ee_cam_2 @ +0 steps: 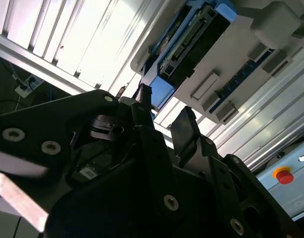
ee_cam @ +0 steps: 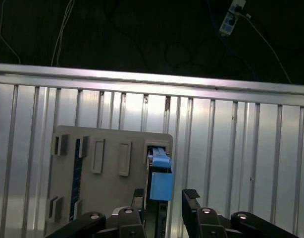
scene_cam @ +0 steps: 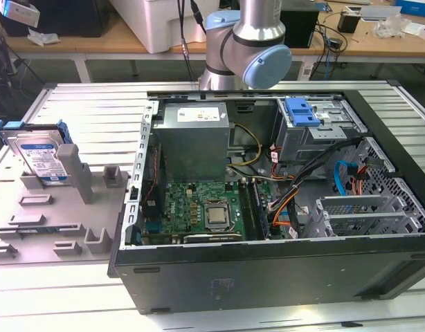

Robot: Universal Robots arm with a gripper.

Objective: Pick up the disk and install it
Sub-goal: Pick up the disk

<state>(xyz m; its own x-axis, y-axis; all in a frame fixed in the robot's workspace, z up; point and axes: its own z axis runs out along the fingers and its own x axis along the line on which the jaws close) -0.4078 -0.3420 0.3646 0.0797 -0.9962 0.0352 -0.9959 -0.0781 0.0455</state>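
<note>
The gripper [ee_cam: 164,194] has its jaws parted to a moderate gap and holds nothing. In both wrist views the two black fingers [ee_cam_2: 184,124] stand apart with open space between them. In the first wrist view the fingertips sit on either side of the disk's blue carrier frame [ee_cam: 161,184], which is seen edge-on. It looks small there, so I judge the gripper to be roughly lined up with it but well apart, not touching.

The disk [scene_cam: 38,153] stands upright on its edge in a slot of a grey plastic holder [scene_cam: 81,181]. The holder lies on the slatted aluminium table [scene_cam: 88,111] at the exterior view's left. The disk's white-and-blue label faces the camera, and nothing grips or touches it but the holder.

Just beside the holder, on the exterior view's right, is the open computer case [scene_cam: 268,280], lying on its side. Inside it are the power supply [scene_cam: 195,138], the motherboard [scene_cam: 199,207] and bundles of cables. The grey metal drive cage [scene_cam: 323,135] is at the case's far right corner, with a blue latch [scene_cam: 302,111] on top. Whether a bay in it is free I cannot tell. The arm [scene_cam: 247,41] rises beyond the case's far side.

The task looks barely begun. The disk has not been picked up, and carrying it to the case and seating it are not yet done.
</note>
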